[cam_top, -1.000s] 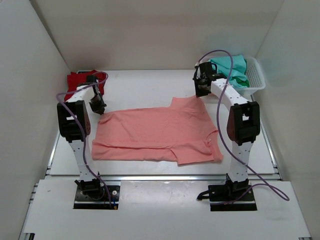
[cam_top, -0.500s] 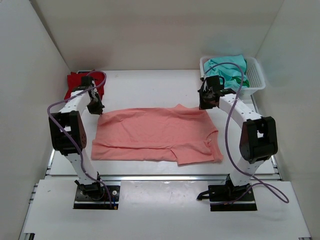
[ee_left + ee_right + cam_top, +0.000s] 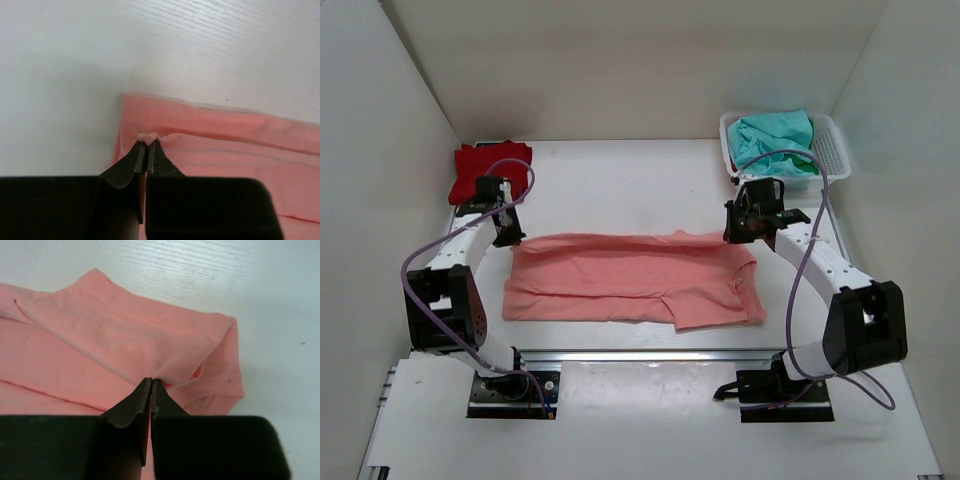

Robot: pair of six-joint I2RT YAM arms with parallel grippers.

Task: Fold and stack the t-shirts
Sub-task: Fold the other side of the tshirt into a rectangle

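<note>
The salmon-pink t-shirt lies across the table's middle, its far edge folded toward the front. My left gripper is shut on the shirt's far-left corner. My right gripper is shut on the shirt's far-right edge, lifting a small peak of cloth. The deep red t-shirt lies folded at the far left. The teal-green t-shirt sits in the white basket at the far right.
White walls close in the table on the left, back and right. A metal rail runs along the table's near edge just beyond the arm bases.
Both grippers have moved toward the front, pulling the pink shirt's far edge over itself. The shirt is now a narrower band.
</note>
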